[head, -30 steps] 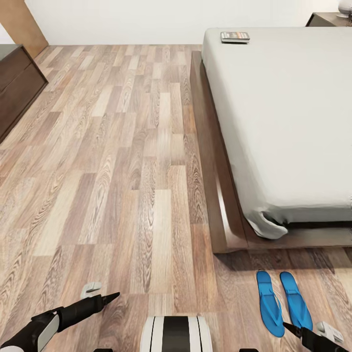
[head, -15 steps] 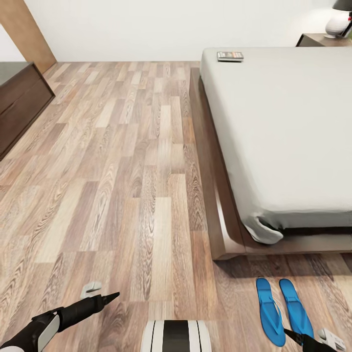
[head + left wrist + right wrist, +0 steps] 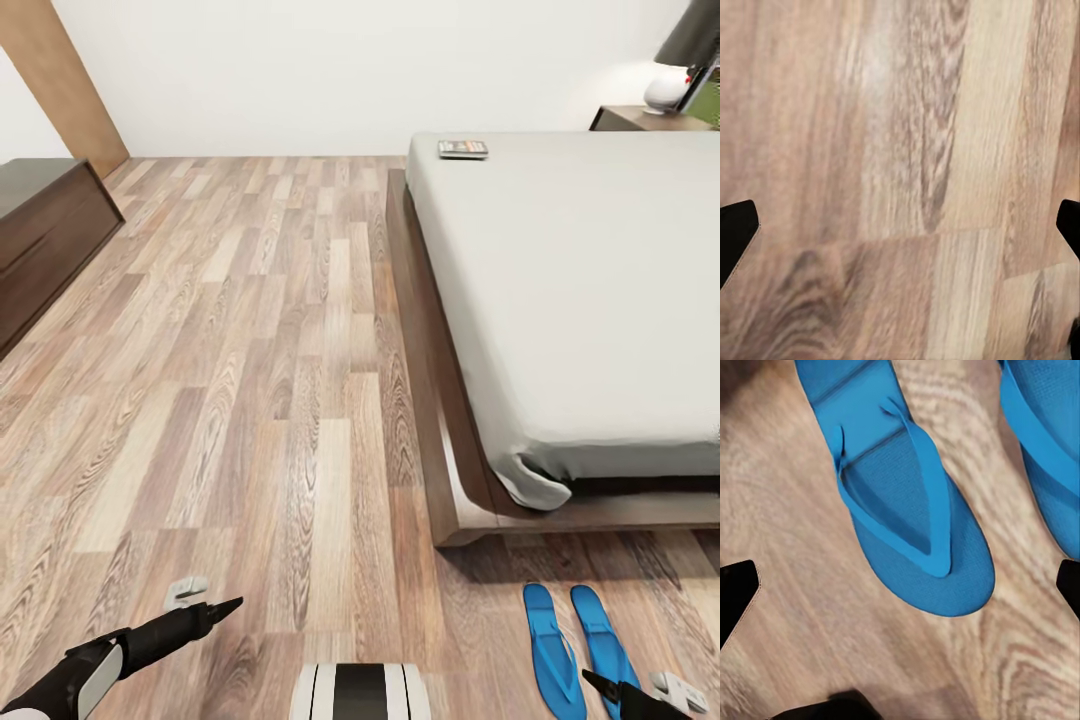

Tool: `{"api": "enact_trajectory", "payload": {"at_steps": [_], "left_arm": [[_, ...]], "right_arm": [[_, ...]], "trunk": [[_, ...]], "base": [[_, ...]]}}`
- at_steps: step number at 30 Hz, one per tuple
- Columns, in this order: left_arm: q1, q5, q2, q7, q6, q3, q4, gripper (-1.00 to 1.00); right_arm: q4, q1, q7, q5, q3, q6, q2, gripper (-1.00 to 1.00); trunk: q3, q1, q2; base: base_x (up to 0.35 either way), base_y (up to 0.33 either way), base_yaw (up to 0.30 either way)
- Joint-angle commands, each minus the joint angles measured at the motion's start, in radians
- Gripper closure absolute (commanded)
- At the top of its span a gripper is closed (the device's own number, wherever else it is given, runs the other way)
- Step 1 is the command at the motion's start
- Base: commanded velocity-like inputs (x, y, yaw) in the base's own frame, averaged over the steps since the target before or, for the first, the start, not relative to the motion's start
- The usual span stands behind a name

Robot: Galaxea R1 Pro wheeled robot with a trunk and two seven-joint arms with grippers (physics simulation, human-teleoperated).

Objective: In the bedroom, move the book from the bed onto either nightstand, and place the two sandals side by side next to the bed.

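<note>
The book (image 3: 463,149) lies flat on the far left corner of the bed (image 3: 580,280), a pale mattress on a dark wooden frame. Beyond the bed's far right corner stands a nightstand (image 3: 640,118). Two blue sandals (image 3: 553,650) (image 3: 603,640) lie side by side on the floor just past the bed's near end. My right gripper (image 3: 645,688) hovers open right over them; in the right wrist view one sandal (image 3: 907,510) sits between the spread fingertips (image 3: 736,596), the other sandal (image 3: 1050,450) beside it. My left gripper (image 3: 205,603) hangs open over bare floor, fingertips (image 3: 735,232) wide apart.
A dark brown cabinet with a grey top (image 3: 40,230) stands along the left wall, with a wooden panel (image 3: 60,80) behind it. A white lamp (image 3: 668,90) sits on the nightstand. Wood-plank floor (image 3: 250,350) stretches left of the bed. My base (image 3: 360,690) shows at the bottom.
The camera has moved, so bed, book and sandals sit lower in the picture and the nightstand and lamp show more fully. Both arms look unmoved; the sandals lie as before.
</note>
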Motion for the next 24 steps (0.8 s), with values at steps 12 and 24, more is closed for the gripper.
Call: {"api": "enact_trajectory", "payload": {"at_steps": [12,24], "left_arm": [[0.0,0.007,-0.011,0.059,0.009,0.0,0.0,-1.0],[0.0,0.006,-0.018,0.095,-0.002,0.0,0.0,-1.0]], "right_arm": [[0.0,0.0,0.007,-0.008,-0.003,0.009,-0.001,-1.0],[0.004,0.0,0.002,-0.004,0.0,-0.075,0.013,-1.0]], "trunk": [[0.046,-0.006,0.003],[0.092,-0.011,0.005]], "base": [[0.0,0.0,0.0],[0.0,0.0,0.0]]}}
